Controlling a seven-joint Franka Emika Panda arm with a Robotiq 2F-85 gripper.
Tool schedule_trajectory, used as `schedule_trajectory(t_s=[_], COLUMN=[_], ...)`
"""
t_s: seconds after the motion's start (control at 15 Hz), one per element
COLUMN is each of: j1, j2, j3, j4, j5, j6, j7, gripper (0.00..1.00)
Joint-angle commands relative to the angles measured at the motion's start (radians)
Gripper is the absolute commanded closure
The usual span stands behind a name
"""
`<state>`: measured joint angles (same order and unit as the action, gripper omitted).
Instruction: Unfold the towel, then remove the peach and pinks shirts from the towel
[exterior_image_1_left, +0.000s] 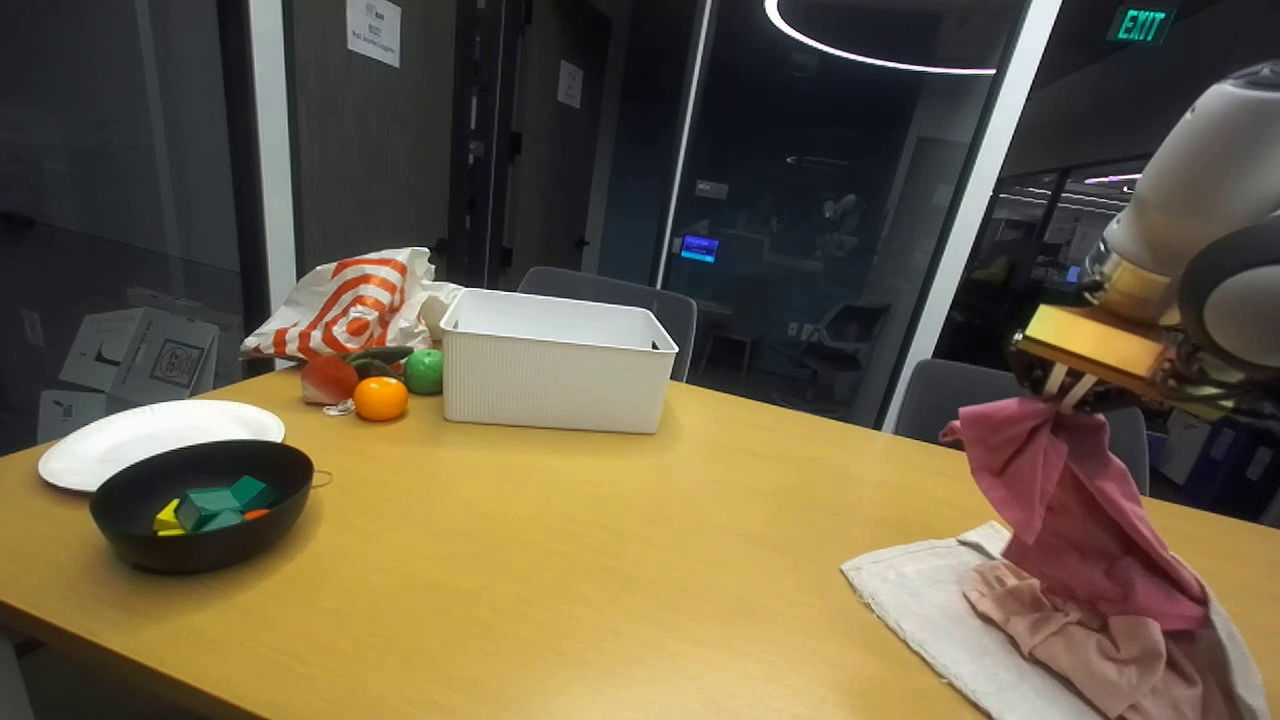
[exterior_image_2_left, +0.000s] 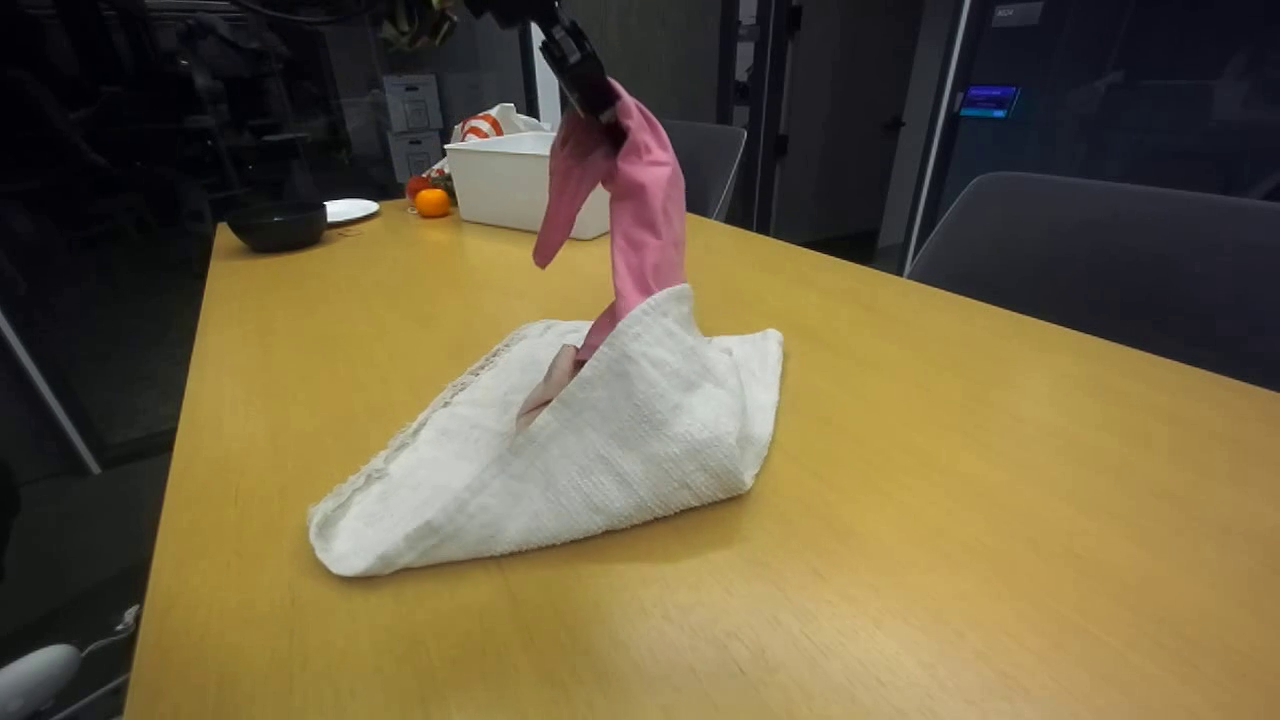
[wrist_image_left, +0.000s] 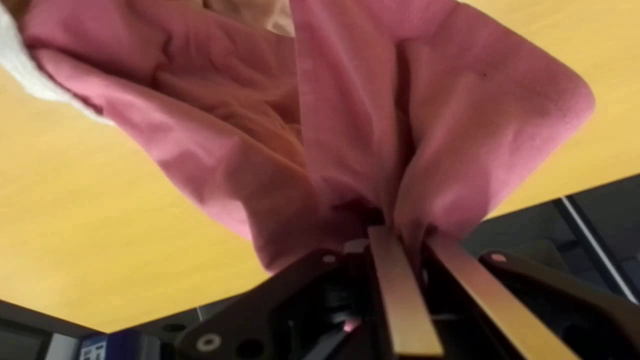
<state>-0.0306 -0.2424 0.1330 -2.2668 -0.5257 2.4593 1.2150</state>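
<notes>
The pink shirt (exterior_image_1_left: 1085, 520) hangs pinched in the jaws, its low end by the peach shirt (exterior_image_1_left: 1090, 650) in the towel (exterior_image_2_left: 640, 440) (on the table (exterior_image_1_left: 600, 540)). If they cling together, pulling might drag the peach shirt or towel along. The arm (exterior_image_1_left: 1190, 190) holds the jaws above the towel, slanting down.

We count one towel (exterior_image_2_left: 620, 450), two shirts (exterior_image_1_left: 1090, 540), one bin (exterior_image_1_left: 555, 385) and, near a corner of the surface (exterior_image_1_left: 600, 560), one plate (exterior_image_1_left: 165, 420), one bowl (exterior_image_1_left: 205, 550).
</notes>
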Motion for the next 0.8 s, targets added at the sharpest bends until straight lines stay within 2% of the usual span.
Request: schedule_trajectory(t_s=[0.0, 0.4, 0.73], j1=[-0.006, 0.044, 0.161], j2=[0.002, 0.053, 0.207], j3=[0.047, 0.077, 0.085], j4=[0.092, 0.138, 0.141], j5=[-0.073, 0.01, 0.109], j6=[0.076, 0.354, 0.594], j7=[-0.002, -0.07, -0.134], gripper=[0.95, 0.94, 0.94])
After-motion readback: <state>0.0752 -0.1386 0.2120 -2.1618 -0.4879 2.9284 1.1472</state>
